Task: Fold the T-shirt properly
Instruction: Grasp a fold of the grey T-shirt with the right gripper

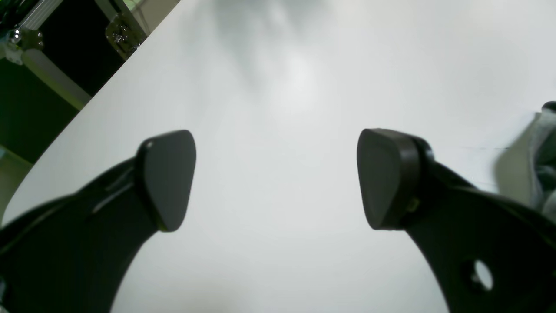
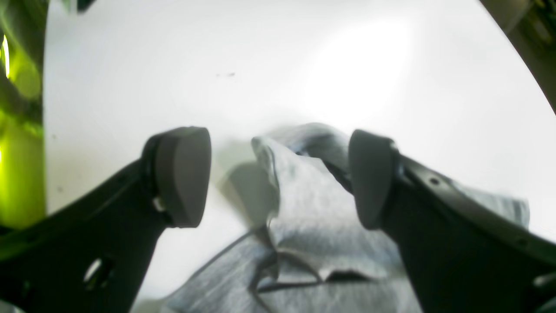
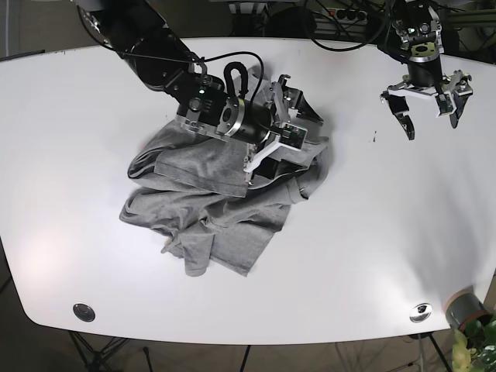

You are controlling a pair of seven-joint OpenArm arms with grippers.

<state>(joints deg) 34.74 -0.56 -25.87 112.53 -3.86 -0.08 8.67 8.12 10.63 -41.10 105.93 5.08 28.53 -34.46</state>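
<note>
1. While the right arm reaches in from the upper left of the base view, its right hand (image 3: 277,130) hangs low over the upper right part of the grey T-shirt (image 3: 209,201), pointing toward the right of the frame, its two fingers spread apart.
2. From the right wrist view, the right hand (image 2: 278,178) shows both pads wide apart, with a raised fold of the T-shirt (image 2: 304,204) between them; neither pad clearly touches the cloth.
3. At the upper right of the base view, the left arm comes down from the top edge and its left hand (image 3: 428,108) points downward over bare white tabletop (image 3: 372,256), well apart from the T-shirt.
4. Seen from the left wrist view, the left hand (image 1: 276,178) has its fingers apart, with nothing but tabletop (image 1: 278,87) between them.
5. Crumpled in a heap, the T-shirt lies left of centre on the tabletop in the base view; its upper right part is hidden under the right hand.
6. Only a blurred grey sliver of cloth (image 1: 545,165) shows at the right edge of the left wrist view, cut off by the frame.
7. Collar and sleeves are hard to make out in the bunched cloth.
</note>
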